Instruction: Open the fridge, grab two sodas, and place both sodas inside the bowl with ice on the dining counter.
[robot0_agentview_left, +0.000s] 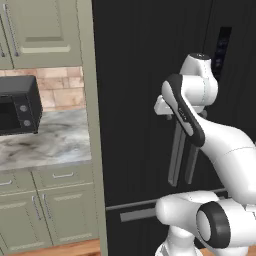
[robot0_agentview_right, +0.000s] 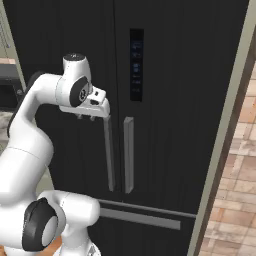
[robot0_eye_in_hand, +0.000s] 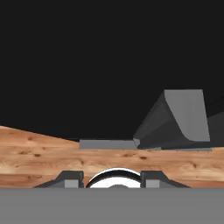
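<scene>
The fridge (robot0_agentview_left: 135, 75) (robot0_agentview_right: 175, 75) is a tall black appliance and both doors are shut. Two long grey vertical handles run down its middle, the left one (robot0_agentview_right: 108, 155) (robot0_agentview_left: 175, 155) beside the right one (robot0_agentview_right: 128, 155). My gripper (robot0_agentview_right: 85, 118) (robot0_agentview_left: 169, 118) points down at the top of the left handle, just left of it and not touching. In the hand view the gripper (robot0_eye_in_hand: 111, 177) is open with nothing between its fingertips, and the handle top (robot0_eye_in_hand: 179, 116) lies off to the right against the dark fridge front (robot0_eye_in_hand: 87, 52). The sodas, the bowl with ice and the dining counter are out of view.
A black microwave (robot0_agentview_left: 17, 105) stands on a marble counter (robot0_agentview_left: 45, 142) left of the fridge, past a sage-green side panel (robot0_agentview_left: 92, 125). Another green panel (robot0_agentview_right: 225, 130) and a tiled wall (robot0_agentview_right: 240, 165) flank the right. The drawer's grey bar (robot0_agentview_right: 140, 218) runs low above the wooden floor (robot0_eye_in_hand: 43, 153).
</scene>
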